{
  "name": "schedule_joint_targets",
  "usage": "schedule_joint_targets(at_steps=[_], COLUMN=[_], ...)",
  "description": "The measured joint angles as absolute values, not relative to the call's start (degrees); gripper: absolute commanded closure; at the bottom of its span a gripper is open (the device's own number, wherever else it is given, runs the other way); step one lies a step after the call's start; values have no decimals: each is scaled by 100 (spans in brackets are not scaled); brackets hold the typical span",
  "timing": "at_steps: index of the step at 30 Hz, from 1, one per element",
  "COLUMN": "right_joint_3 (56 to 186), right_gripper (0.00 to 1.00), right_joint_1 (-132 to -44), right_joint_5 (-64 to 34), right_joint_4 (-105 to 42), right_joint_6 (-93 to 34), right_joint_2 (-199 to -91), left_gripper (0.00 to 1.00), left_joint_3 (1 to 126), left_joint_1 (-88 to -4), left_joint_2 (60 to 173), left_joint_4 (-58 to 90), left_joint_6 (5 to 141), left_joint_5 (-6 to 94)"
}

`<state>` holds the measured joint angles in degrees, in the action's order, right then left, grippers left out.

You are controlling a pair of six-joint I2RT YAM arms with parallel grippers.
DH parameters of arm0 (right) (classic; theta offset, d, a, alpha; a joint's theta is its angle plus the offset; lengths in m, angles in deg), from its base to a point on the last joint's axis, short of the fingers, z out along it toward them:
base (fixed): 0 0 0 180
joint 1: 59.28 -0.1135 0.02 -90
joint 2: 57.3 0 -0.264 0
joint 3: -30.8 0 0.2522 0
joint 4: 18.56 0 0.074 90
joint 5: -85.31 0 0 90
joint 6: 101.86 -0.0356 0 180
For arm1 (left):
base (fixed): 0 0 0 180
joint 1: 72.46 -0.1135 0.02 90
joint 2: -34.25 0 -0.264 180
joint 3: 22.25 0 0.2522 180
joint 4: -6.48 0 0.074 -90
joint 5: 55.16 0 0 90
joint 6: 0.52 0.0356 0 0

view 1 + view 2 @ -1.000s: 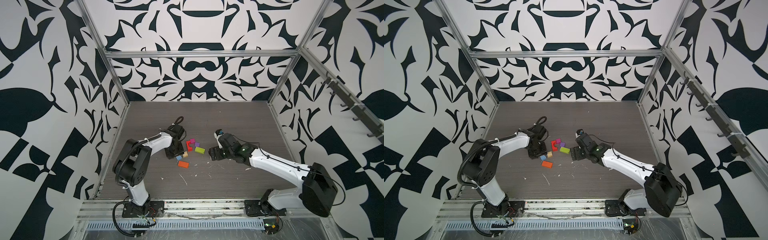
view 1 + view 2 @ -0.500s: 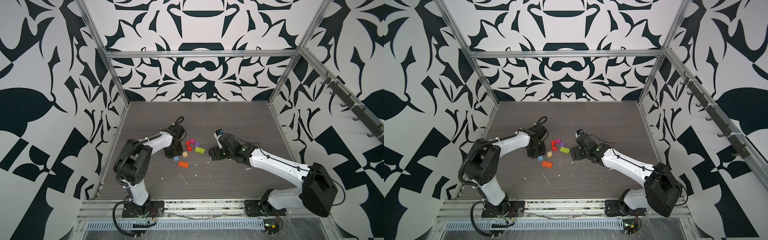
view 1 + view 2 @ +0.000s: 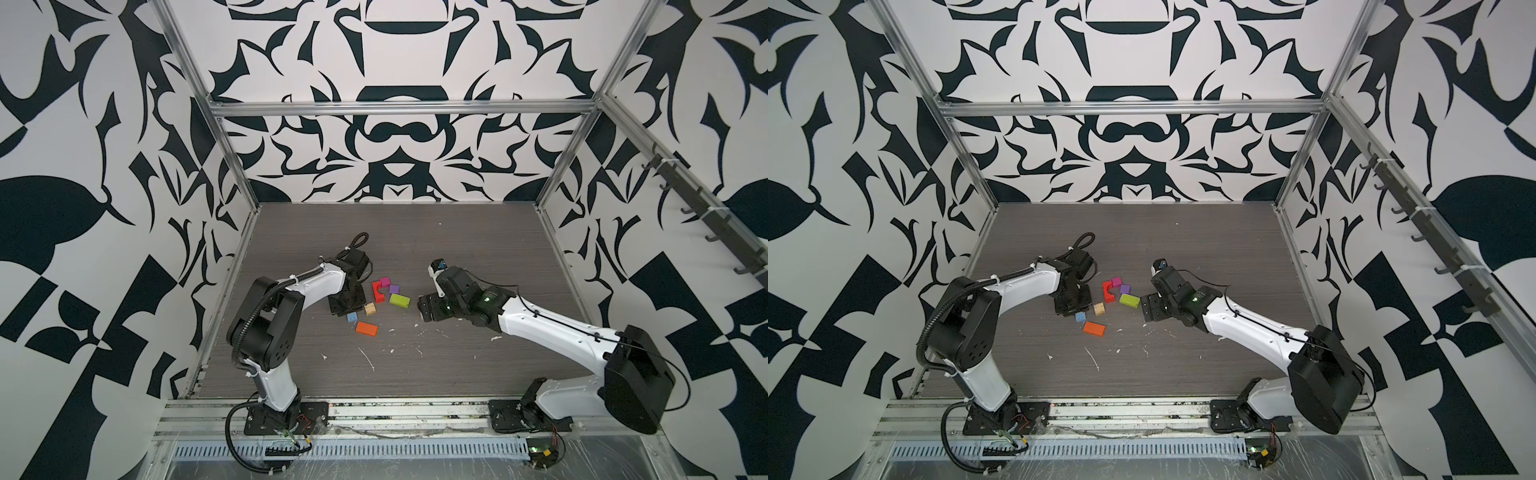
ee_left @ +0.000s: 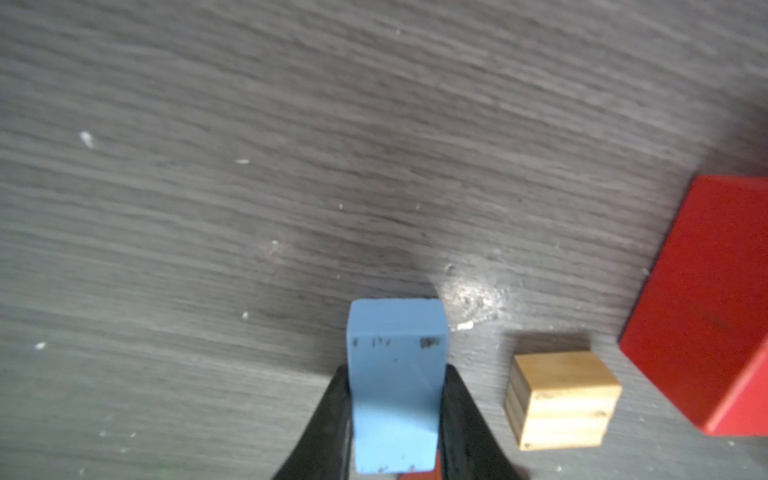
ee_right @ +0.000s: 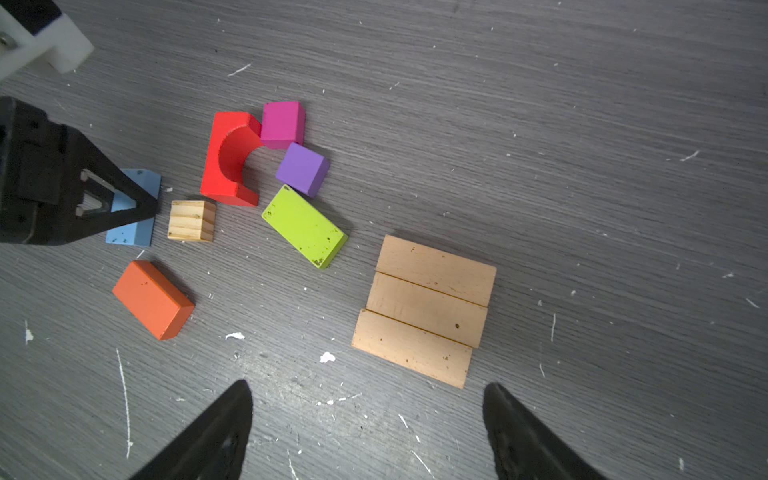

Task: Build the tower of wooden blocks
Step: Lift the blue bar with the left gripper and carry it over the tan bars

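The red arch [image 5: 228, 160] is hemmed in: magenta cube [image 5: 282, 124] touching one end, purple cube [image 5: 302, 168] at its mouth, tan cube [image 5: 192, 220] just beside the other end. Past the tan planks [image 5: 424, 309], well away from the arch, the counter [image 5: 602, 104] lies open (only white flecks [image 5: 690, 156]).

Tabletop [image 3: 415, 232]: dark grey, wood-grain finish, flat, seen in both top views.
Scraps [image 3: 368, 359]: white flecks and thin streaks scattered over the near half of the tabletop; one flake [image 5: 327, 356] shows clearly in the right wrist view.
Wall panels [image 3: 399, 54]: white with bold black leaf-like shapes, on three sides.
Frame bar [image 3: 399, 108]: bare aluminium, horizontal across the rear panel.
Hook rail [image 3: 1474, 291]: dark, fixed along the right-hand wall, with several hooks.
Slotted grille [image 3: 415, 450]: pale, along the front edge.
Circuit board [image 3: 1258, 449]: small, lit green, at the front right.
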<state>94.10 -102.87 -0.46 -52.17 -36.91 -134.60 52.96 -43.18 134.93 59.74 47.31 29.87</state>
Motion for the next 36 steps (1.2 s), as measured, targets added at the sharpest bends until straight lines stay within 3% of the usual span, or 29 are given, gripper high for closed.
schedule_joint_targets(at_steps=[17, 36], right_joint_3=[9410, 9284], right_gripper=[10, 10], right_joint_1=[-10287, -10287], right_joint_5=[-46, -36], right_joint_4=[-5220, -5174], right_joint_6=[-3742, -3759], right_joint_2=[-13460, -13016], left_gripper=[94, 94], left_joint_3=[5508, 5512], left_joint_1=[-4318, -3986], left_joint_2=[12857, 12051], left_joint_4=[6097, 5566], left_joint_6=[4989, 4871], left_joint_5=[3089, 3841])
